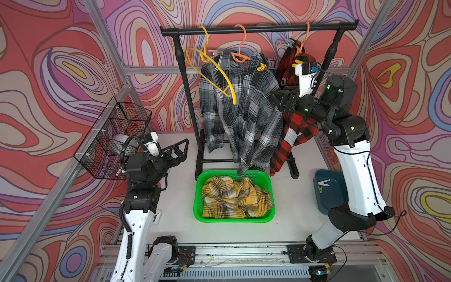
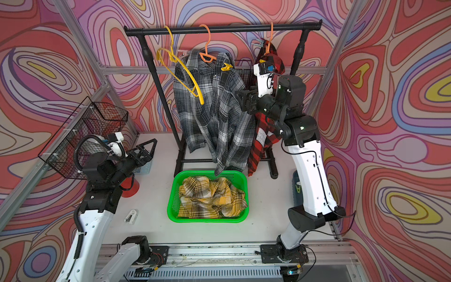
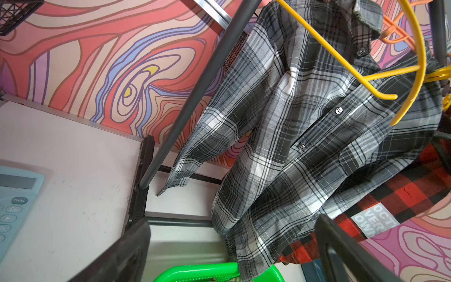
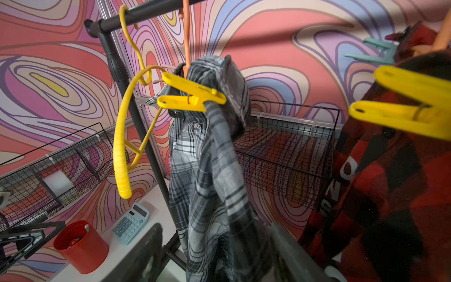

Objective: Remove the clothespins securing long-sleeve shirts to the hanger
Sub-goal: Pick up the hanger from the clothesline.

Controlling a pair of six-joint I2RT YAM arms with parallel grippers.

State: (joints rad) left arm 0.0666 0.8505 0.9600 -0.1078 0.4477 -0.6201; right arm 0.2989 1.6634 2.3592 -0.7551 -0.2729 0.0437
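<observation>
Yellow clothespin (image 4: 202, 97) on hanging grey shirt (image 4: 207, 171)

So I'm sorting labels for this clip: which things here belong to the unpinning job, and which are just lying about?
Job: grey shirt, red shirt, orange hanger, yellow pin on grey, yellow pin on red, teal pin.
Lying about: calculator, red cup, wire basket, bare yellow hanger.

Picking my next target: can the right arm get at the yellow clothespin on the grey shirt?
Probably yes: the right gripper is open beside the grey shirt, and its wrist view shows the yellow clothespin ahead, nothing between.
</observation>
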